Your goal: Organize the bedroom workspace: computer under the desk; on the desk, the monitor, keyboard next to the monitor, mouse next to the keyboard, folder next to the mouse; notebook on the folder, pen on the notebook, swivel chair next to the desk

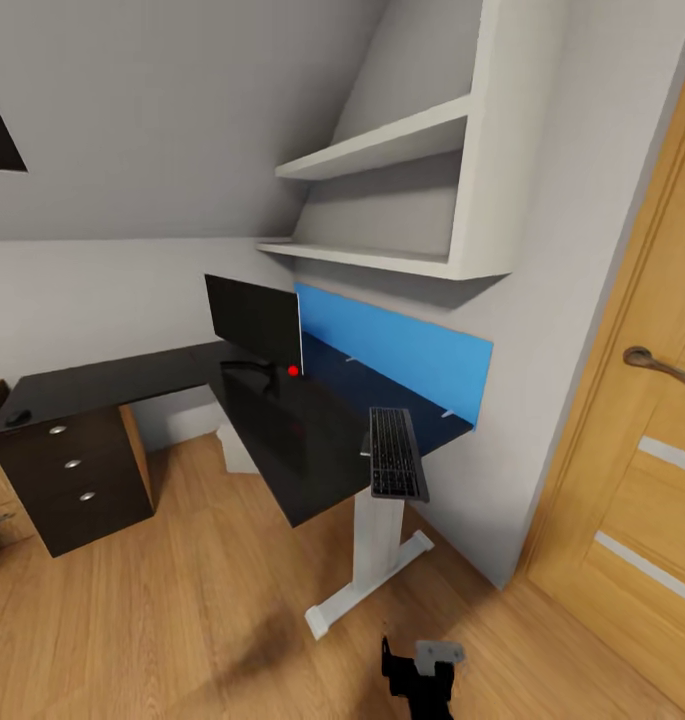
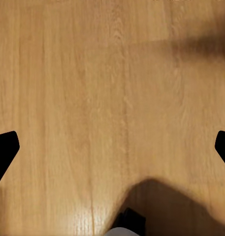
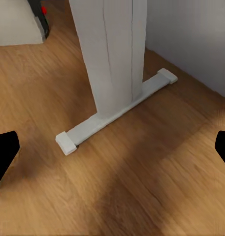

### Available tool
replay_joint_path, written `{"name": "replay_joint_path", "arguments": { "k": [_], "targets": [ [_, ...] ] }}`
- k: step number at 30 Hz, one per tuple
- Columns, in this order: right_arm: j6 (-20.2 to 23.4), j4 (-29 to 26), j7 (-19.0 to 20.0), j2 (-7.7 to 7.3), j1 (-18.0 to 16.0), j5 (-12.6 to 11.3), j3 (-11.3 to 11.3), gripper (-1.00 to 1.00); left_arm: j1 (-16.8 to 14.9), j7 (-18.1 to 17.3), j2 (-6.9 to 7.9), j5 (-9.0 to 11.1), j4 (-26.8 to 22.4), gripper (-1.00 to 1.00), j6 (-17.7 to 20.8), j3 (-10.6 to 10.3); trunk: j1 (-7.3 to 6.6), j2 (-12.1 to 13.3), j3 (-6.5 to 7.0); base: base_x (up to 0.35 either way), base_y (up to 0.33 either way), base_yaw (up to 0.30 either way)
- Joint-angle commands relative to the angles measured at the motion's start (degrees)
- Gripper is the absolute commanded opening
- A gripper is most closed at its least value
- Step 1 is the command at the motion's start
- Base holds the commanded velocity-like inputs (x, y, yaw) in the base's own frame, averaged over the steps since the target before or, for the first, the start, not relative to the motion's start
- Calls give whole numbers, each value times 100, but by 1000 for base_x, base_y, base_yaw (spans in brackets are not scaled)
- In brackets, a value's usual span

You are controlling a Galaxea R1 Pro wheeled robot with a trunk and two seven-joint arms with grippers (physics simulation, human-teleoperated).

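Soft, even light; the glossy desk (image 1: pixel 282 440) mirrors the blue wall panel (image 1: pixel 402 350), and blurred shadows darken the floor (image 1: pixel 212 600) below it.

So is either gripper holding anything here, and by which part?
Nothing is held. The left gripper is open over bare floor; the right gripper is open, facing the desk's white leg.

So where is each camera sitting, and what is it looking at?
Head view: up on the robot's head, looking down at the desk with the monitor and keyboard; a dark bit of the robot's arm shows low down.
Left wrist view: on the left arm, facing the wooden floor; the left gripper fingertips are wide apart.
Right wrist view: on the right arm, facing the desk leg; the right gripper is open.
Shared: head and right wrist views both show that leg.
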Motion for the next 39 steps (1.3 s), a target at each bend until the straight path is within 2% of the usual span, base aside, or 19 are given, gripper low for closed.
{"name": "replay_joint_path", "arguments": {
  "k": [1,3,4,5,6,8,9,11,12,13,14,15,20,23,28,31,35,37,39],
  "targets": [
    [-7,-100,-41,-21,-143,-31,-127,100,-2,13,-1,61,-9,100,-5,-8,23,-46,-25,0,0,0],
    [47,-268,118,-115,-519,-114,-993,100,-2,11,-19,57,-17,100,-32,-11,67,-126,-61,0,0,0],
    [83,-297,206,-129,-594,-139,-1212,100,-2,10,-23,56,-20,100,-35,-12,89,-166,-79,0,0,0],
    [224,-354,428,-159,-744,-186,-1664,100,-2,10,-25,56,-23,100,-37,-15,111,-206,-97,0,0,0],
    [340,-379,558,-178,-818,-210,-1893,100,-2,10,-32,55,-31,100,-41,-19,132,-246,-115,0,0,0],
    [1102,-441,1093,-319,-1096,-312,-2840,100,-2,8,-36,54,-84,100,-86,-17,176,-326,-151,0,0,0],
    [1349,-454,1220,-369,-1161,-346,-3087,100,-2,7,-36,54,-111,100,-116,-15,198,-366,-169,0,0,0],
    [2313,-536,1663,-558,-1376,-495,-4108,100,-2,-1,-35,53,-247,100,-291,-11,242,-447,-205,0,0,0],
    [2522,-569,1746,-596,-1413,-523,-4358,100,-2,-3,-37,53,-272,100,-337,-10,264,-487,-223,0,0,0],
    [2879,-654,1873,-659,-1466,-562,-4834,100,-2,-4,-41,53,-310,100,-412,-13,286,-527,-241,0,0,0],
    [3033,-703,1918,-683,-1485,-578,-5053,100,-2,-5,-45,51,-323,100,-439,-14,308,-567,-259,0,0,0],
    [3640,-949,2098,-739,-1537,-627,-5868,100,-2,-7,-77,47,-358,100,-512,-16,330,-607,-277,0,0,0],
    [3951,-994,2390,-722,-1559,-615,-6228,100,-2,-8,-93,45,-395,100,-549,-17,440,-808,-366,0,0,0],
    [3995,-995,2582,-722,-1560,-615,-6261,100,-2,-12,-98,42,-452,100,-559,-17,506,-928,-420,0,0,0],
    [4150,-995,3268,-728,-1561,-615,-6291,100,19,-21,-128,37,-863,100,-565,-24,616,-1128,-510,0,0,0],
    [4211,-995,3515,-732,-1561,-614,-6297,100,176,-32,-192,36,-1171,100,-565,-25,682,-1249,-564,0,0,0],
    [4239,-995,3692,-731,-1562,-609,-6300,100,672,-218,-269,29,-2040,100,-560,-26,769,-1409,-636,0,0,0],
    [4243,-995,3725,-730,-1562,-608,-6301,100,1212,-583,-266,37,-3062,100,-538,-10,813,-1489,-672,0,0,0],
    [4242,-995,3731,-729,-1562,-611,-6298,100,1449,-759,-259,43,-3452,100,-529,15,857,-1570,-708,0,0,0]
  ]
}}
